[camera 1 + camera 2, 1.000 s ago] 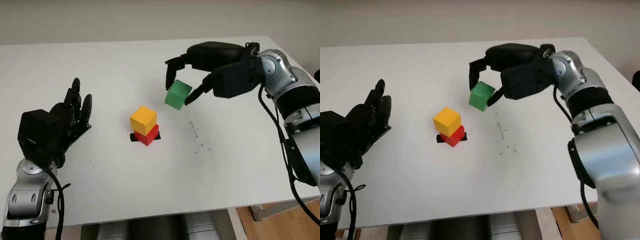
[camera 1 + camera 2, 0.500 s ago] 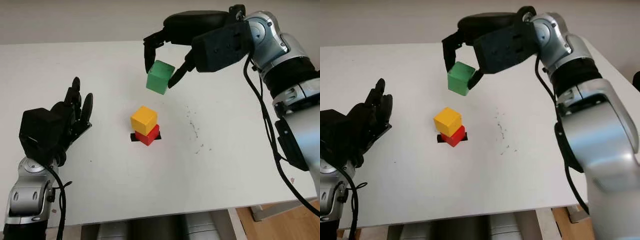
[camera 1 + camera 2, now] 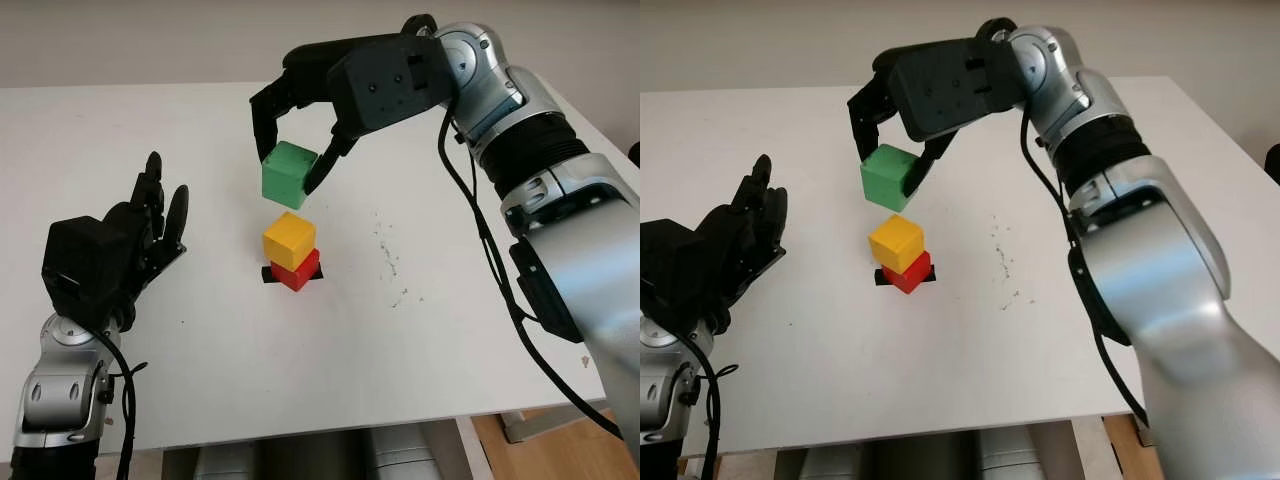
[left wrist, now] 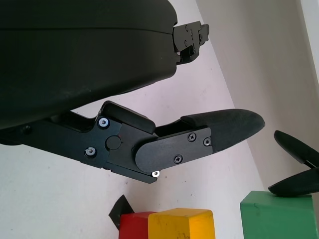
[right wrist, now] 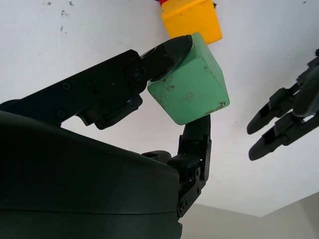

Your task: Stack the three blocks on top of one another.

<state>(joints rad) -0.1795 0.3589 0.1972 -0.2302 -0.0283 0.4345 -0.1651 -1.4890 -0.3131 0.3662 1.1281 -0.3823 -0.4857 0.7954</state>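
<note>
A yellow block [image 3: 288, 239] sits on a red block [image 3: 296, 271] at the middle of the white table [image 3: 470, 330], over a small black mark. My right hand [image 3: 293, 150] is shut on the green block [image 3: 288, 174] and holds it in the air just above and slightly left of the yellow block, apart from it. The right wrist view has the green block [image 5: 189, 88] pinched between the fingers [image 5: 169, 52], with the yellow block [image 5: 192, 21] beyond. My left hand [image 3: 150, 225] is open above the table at the left, well away from the stack.
Small dark specks [image 3: 390, 265] mark the table right of the stack. The table's front edge [image 3: 330, 425] runs along the bottom, and a pale wall stands behind the far edge.
My right hand has carried the green block leftward and slightly up from the right of the stack, and it now hangs close over the yellow block. The left hand has stayed put.
</note>
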